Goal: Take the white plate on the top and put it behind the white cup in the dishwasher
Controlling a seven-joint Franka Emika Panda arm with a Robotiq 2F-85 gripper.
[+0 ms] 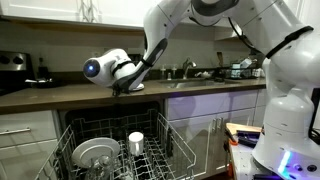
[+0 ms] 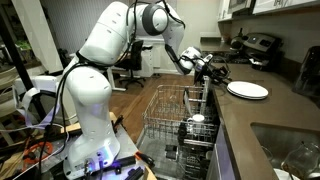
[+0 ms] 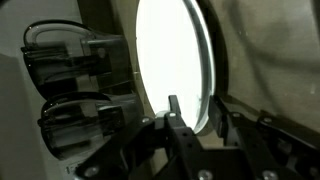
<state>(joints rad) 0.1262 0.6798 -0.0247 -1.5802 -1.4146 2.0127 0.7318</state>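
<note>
Fingers (image 3: pixel 172 118): part-closed astride near rim of white plate (image 2: pixel 247 90); you cannot tell if they pinch | plate: flat on worktop (image 2: pixel 240 115) | side-on approach likely suits its shallow edge | white cup (image 1: pixel 136 141) stands in dishwasher (image 2: pixel 160 115) below.

White plate (image 2: pixel 247 90) flat on counter (image 2: pixel 245 113); white cup (image 1: pixel 136 141) upside down in open dishwasher (image 1: pixel 166 131).
</note>
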